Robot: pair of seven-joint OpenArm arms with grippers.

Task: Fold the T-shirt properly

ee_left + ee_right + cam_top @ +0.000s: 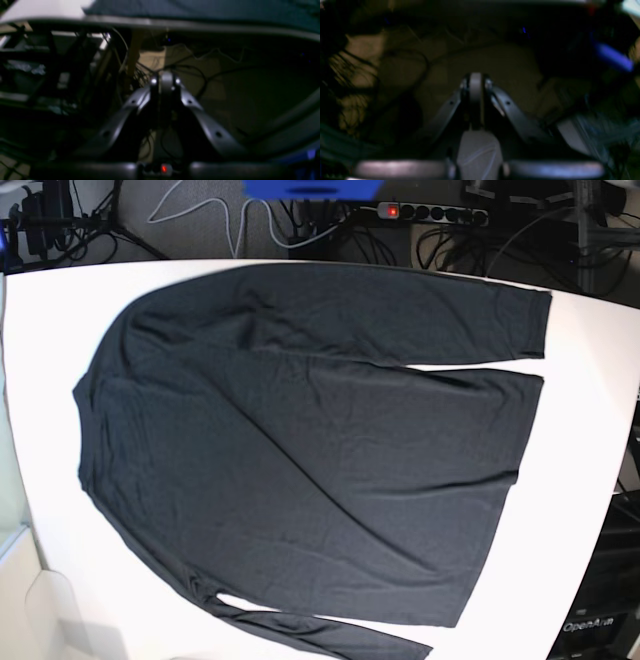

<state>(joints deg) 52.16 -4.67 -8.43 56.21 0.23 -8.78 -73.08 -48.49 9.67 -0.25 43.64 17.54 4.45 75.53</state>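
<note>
**Inspector:** Where does the shirt (300,450) lie relative to your grippers?

**Operator:** It is spread flat on the white table (590,430). Its long axis runs 9 to 3 in the base view, with the collar end at 9 and the hem at 3. One sleeve lies along the 12 edge and the other trails off at 6. Neither of my arms shows in that view. Both wrist cameras look below the tabletop level at cables and floor, and the shirt sits below and ahead of both tools.

**Inspector:** Which arm is nearer?

**Operator:** I cannot tell. My left wrist view shows the table edge with dark cloth at 12; my right shows no cloth.

**Inspector:** Tool state?

**Operator:** My left gripper (166,82) and right gripper (475,80) both have fingers together, holding nothing.

**Inspector:** Cloth condition?

**Operator:** Plain black, thin and lightly wrinkled. It is unfolded, so I judge the folding has not started.
</note>
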